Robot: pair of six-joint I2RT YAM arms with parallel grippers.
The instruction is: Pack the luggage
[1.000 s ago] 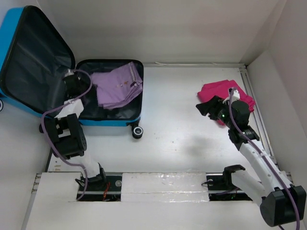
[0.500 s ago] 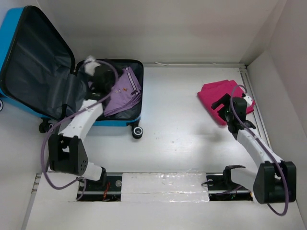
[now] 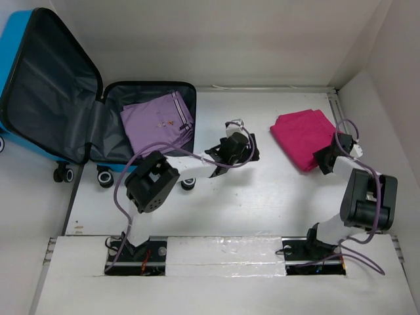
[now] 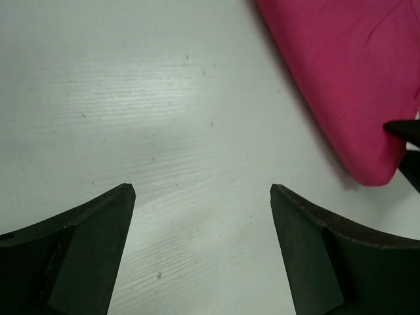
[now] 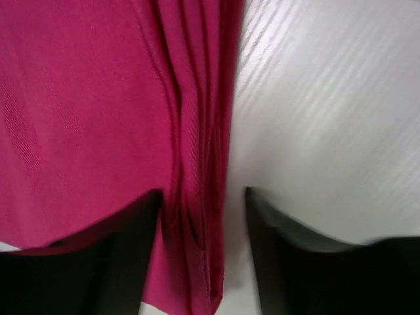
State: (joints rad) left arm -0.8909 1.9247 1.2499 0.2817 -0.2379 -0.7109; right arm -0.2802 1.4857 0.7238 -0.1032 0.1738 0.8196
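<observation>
The luggage [image 3: 46,85], a bright-blue suitcase, lies open at the far left, its dark-lined lid tipped back. A folded purple garment [image 3: 157,121] lies flat in its base. My left gripper [image 3: 234,156] hangs over bare table between the case and a folded pink garment [image 3: 305,134]. That gripper is open [image 4: 202,190] with nothing between its fingers, and the pink garment [image 4: 341,79] lies ahead to its right. My right gripper [image 3: 326,159] sits at the pink garment's near right edge. Its jaws [image 5: 203,193] straddle the garment's folded edge [image 5: 190,164], a gap showing on the table side.
Black caster wheels [image 3: 105,178] stick out at the case's near side, one [image 3: 189,182] close to my left forearm. White walls close in the back and right. A metal rail [image 3: 341,118] runs just right of the pink garment. A taped board [image 3: 223,252] spans the near edge.
My left arm came out of the suitcase, left the purple garment there and swung right to mid-table, its gripper now open. My right gripper dropped to the pink garment's edge and its jaws narrowed.
</observation>
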